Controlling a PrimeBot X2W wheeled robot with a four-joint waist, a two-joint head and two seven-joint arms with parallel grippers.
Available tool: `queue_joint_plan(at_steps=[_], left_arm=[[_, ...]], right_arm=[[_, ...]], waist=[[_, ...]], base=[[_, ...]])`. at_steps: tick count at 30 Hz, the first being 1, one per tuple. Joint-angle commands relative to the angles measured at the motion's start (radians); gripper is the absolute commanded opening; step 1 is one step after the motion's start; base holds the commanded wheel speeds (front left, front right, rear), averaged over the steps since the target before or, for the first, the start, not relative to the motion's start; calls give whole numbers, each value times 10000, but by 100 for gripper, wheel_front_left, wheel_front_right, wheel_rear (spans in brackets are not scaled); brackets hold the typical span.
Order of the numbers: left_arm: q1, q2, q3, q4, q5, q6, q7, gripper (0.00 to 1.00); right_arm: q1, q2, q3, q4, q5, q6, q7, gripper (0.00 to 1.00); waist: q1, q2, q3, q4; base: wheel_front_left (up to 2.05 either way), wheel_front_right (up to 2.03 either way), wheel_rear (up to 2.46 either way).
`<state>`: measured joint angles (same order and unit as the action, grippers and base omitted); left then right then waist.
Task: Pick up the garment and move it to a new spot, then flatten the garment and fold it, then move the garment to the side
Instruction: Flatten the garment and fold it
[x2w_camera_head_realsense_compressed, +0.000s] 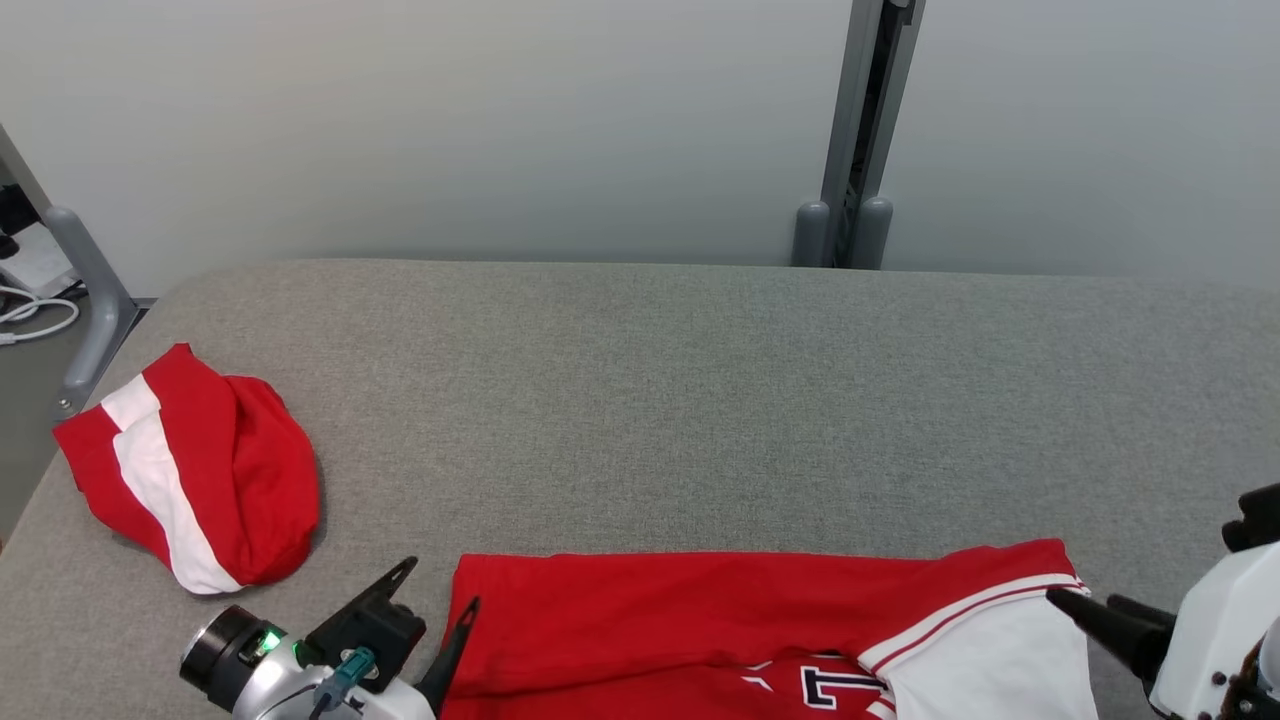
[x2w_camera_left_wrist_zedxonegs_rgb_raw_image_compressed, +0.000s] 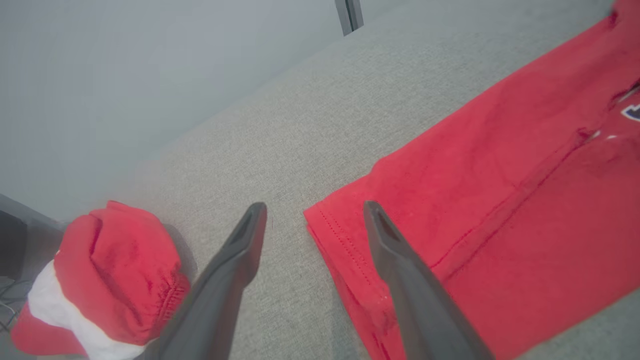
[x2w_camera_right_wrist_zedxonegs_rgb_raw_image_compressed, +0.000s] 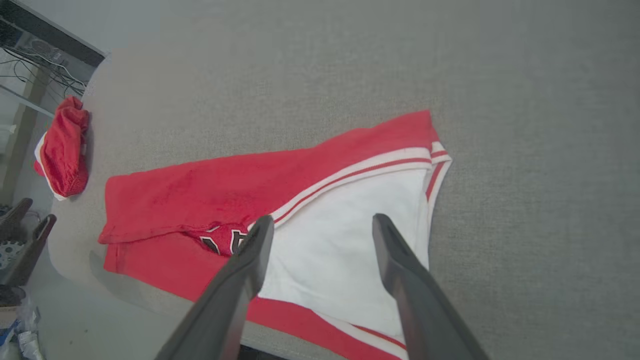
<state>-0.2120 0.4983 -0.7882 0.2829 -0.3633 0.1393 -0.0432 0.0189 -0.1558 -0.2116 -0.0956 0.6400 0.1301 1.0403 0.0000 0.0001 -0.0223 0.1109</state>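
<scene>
A red garment (x2w_camera_head_realsense_compressed: 650, 620) with a white, red-striped sleeve and dark lettering lies folded flat at the near edge of the grey table (x2w_camera_head_realsense_compressed: 700, 400). My left gripper (x2w_camera_head_realsense_compressed: 441, 585) hangs open just above the garment's left corner (x2w_camera_left_wrist_zedxonegs_rgb_raw_image_compressed: 340, 225), one finger (x2w_camera_left_wrist_zedxonegs_rgb_raw_image_compressed: 400, 270) over the red cloth and the other over bare table. My right gripper (x2w_camera_head_realsense_compressed: 1082, 598) is open at the garment's right end, its fingers (x2w_camera_right_wrist_zedxonegs_rgb_raw_image_compressed: 400, 270) apart above the white sleeve (x2w_camera_right_wrist_zedxonegs_rgb_raw_image_compressed: 340, 235). Nothing is held by either gripper. The red body of the garment (x2w_camera_right_wrist_zedxonegs_rgb_raw_image_compressed: 225, 190) spreads away to the left in the right wrist view.
A second red and white garment (x2w_camera_head_realsense_compressed: 200, 460) lies crumpled at the table's left end (x2w_camera_left_wrist_zedxonegs_rgb_raw_image_compressed: 115, 265), also far left in the right wrist view (x2w_camera_right_wrist_zedxonegs_rgb_raw_image_compressed: 62, 145). A grey post (x2w_camera_head_realsense_compressed: 850, 130) stands behind the table. A metal frame leg (x2w_camera_head_realsense_compressed: 90, 290) and cables (x2w_camera_head_realsense_compressed: 30, 315) are beyond the left edge.
</scene>
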Motion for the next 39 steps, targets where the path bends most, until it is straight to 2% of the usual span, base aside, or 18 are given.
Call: queue_joint_plan(at_steps=[1, 9, 14, 17, 20, 23, 27, 39], left_arm=[[40, 37, 129, -149, -68, 165, -135, 100], [271, -371, 922, -806, -494, 1042, -1254, 100], [525, -750, 1445, -1032, -681, 1283, -2050, 100], [756, -987, 1812, -1104, -546, 1446, -2200, 100], [1070, -1449, 2596, -1640, -300, 1600, -2218, 100], [1513, -1893, 3222, -1981, 78, 1482, -2214, 100], [1906, -2322, 3698, -2091, 654, 1066, -2217, 100], [2153, -3018, 4640, -1878, 1664, 65, -2217, 100]], right_arm=[[-157, -43, 97, -80, 7, 12, -379, 100], [-60, -626, 953, 394, -237, 9, -3716, 100], [120, -876, 1450, 1001, -311, 9, -5602, 100], [218, -1009, 1768, 1307, -408, 9, -6813, 100], [345, -919, 1894, 1658, -381, 9, -8075, 100], [485, -924, 2141, 2054, -537, 9, -9098, 100], [742, -838, 2444, 2892, -664, 9, -10038, 100], [586, -583, 3038, 5035, -300, 9, -10861, 100]], waist=[[0, -1, -17, 5], [0, -1, -121, 13], [0, -1, -123, -46], [0, -1, -86, -106], [0, -1, -36, -140], [0, -1, 29, -167], [0, -1, 88, -198], [0, -1, 267, -239]], base=[[0, 0, 0], [0, 0, 0], [0, 0, 0], [0, 0, 0], [0, 0, 0], [0, 0, 0], [0, 0, 0], [0, 0, 0]])
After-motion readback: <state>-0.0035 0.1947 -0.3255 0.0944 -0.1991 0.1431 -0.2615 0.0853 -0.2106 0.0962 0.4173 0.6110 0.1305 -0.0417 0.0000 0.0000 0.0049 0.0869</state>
